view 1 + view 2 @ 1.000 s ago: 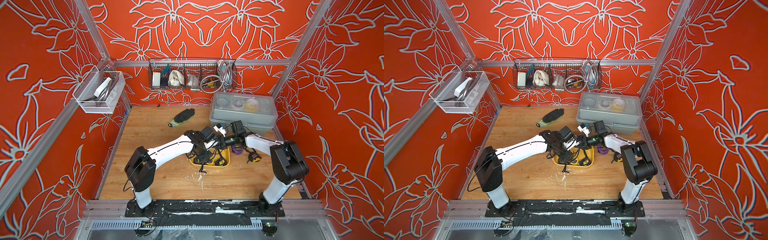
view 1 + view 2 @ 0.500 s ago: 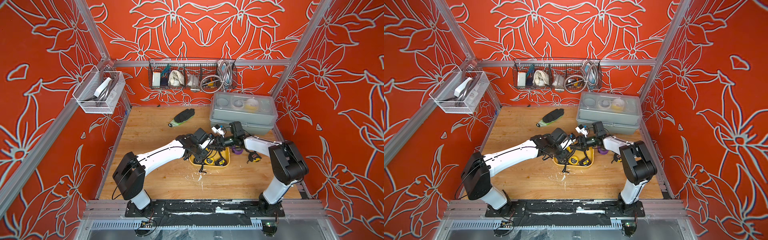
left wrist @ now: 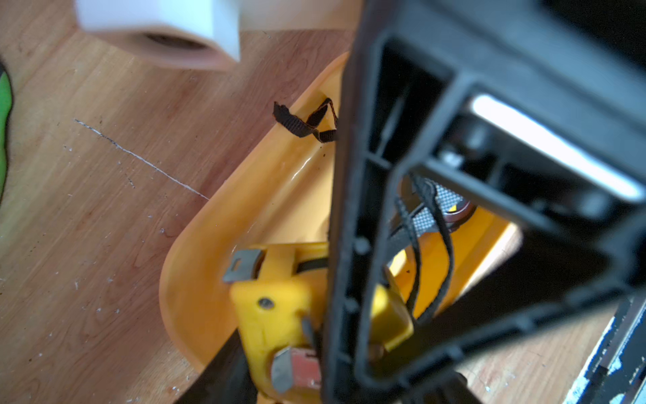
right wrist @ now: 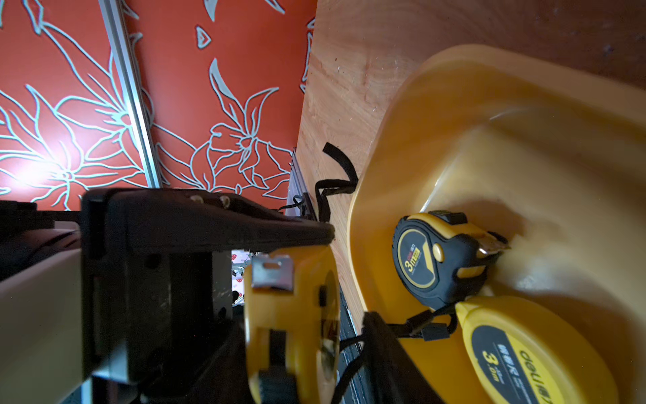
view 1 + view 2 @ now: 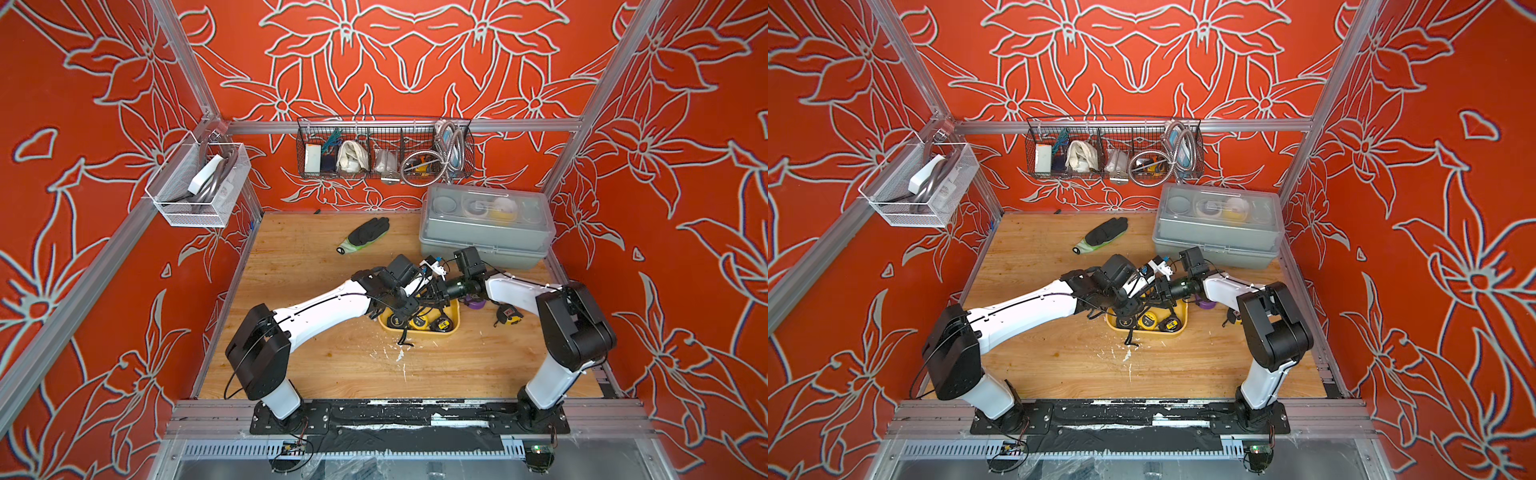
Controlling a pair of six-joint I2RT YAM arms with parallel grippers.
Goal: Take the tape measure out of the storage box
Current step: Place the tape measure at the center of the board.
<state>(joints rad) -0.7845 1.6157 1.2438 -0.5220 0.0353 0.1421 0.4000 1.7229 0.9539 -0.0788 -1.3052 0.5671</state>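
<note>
Right wrist view: your right gripper (image 4: 349, 278) brackets a yellow tape measure (image 4: 290, 325) at the left-arm end of the storage box (image 4: 454, 87), though whether its fingers (image 4: 244, 224) pinch it cannot be told. Your left gripper (image 5: 403, 309) is half open around the same tape measure; a black-and-yellow tape (image 4: 437, 259) lies inside.

A yellow "3m" on the round face of the black-and-yellow tape measure (image 4: 440, 259), "3.0m" and "deli" on the dark label of the all-yellow tape measure (image 4: 531, 353) just beside it (Chinese characters there too, unreadable from here)
</note>
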